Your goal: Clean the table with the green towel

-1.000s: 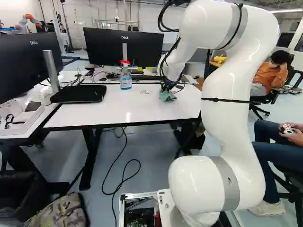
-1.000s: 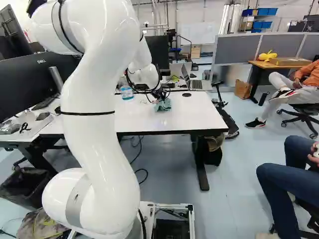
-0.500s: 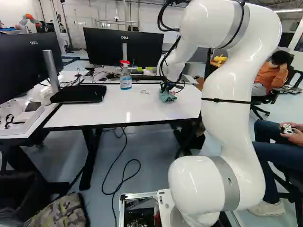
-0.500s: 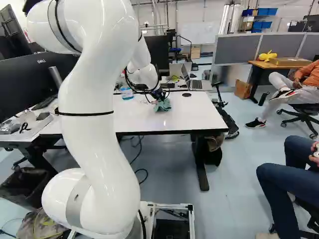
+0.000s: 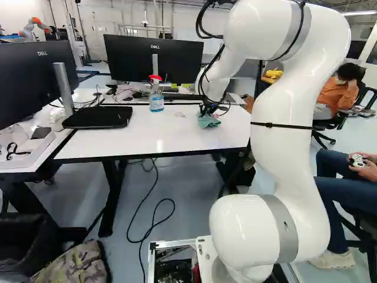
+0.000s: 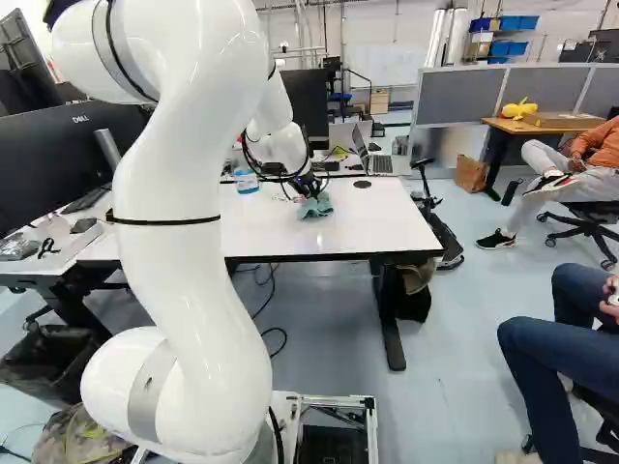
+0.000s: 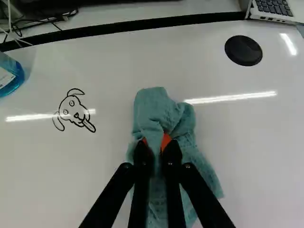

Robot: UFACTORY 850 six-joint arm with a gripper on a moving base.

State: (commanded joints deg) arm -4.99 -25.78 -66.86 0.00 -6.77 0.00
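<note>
One spray bottle, blue liquid inside, on table

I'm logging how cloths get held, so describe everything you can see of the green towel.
The green towel is a bluish-green, soft-looking cloth, crumpled. The orange-padded pincer is shut on it, pinching a gathered ridge between its two fingers. One bunched part bulges ahead of the fingertips; the rest spreads in loose creases beneath and beside them, apparently resting on the white table. Its underside is hidden.
</note>
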